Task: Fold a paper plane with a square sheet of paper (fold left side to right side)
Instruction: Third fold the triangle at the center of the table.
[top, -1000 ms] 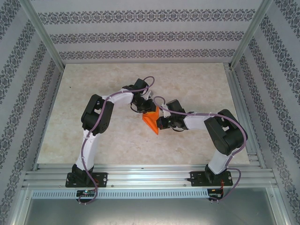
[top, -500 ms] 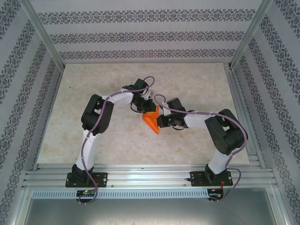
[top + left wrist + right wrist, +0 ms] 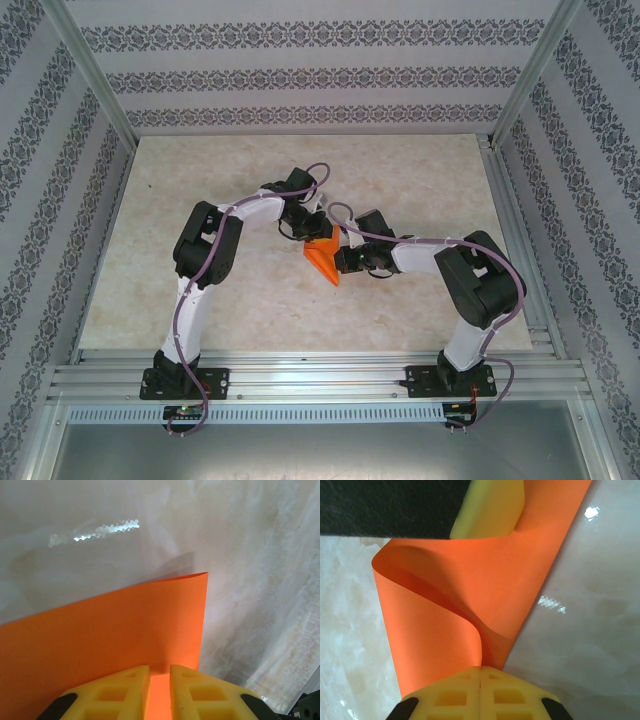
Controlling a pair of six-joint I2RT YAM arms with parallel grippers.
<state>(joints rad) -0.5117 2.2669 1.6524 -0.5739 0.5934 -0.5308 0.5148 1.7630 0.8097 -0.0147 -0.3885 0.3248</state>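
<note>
Square sheet of paper (image 3: 322, 258) curling over mid-table (image 3: 420, 180), plain orange, bearing no writing. Left gripper (image 3: 159, 680) part open over one edge; right gripper (image 3: 480, 672) clamping opposite edge, jaws closed.

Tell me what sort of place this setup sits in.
Probably a lab test cell rather than a home: a marble-look table framed by aluminium rails, with patterned panels as walls. Both arms meet mid-table, only the right tool pinching the orange paper, the left part open over it.

The top camera looks down from 6 o'clock (high); both wrist cameras sit close, apparently sharing the square sheet of paper (image 3: 324, 259) (image 3: 110, 630) (image 3: 470, 600).
</note>
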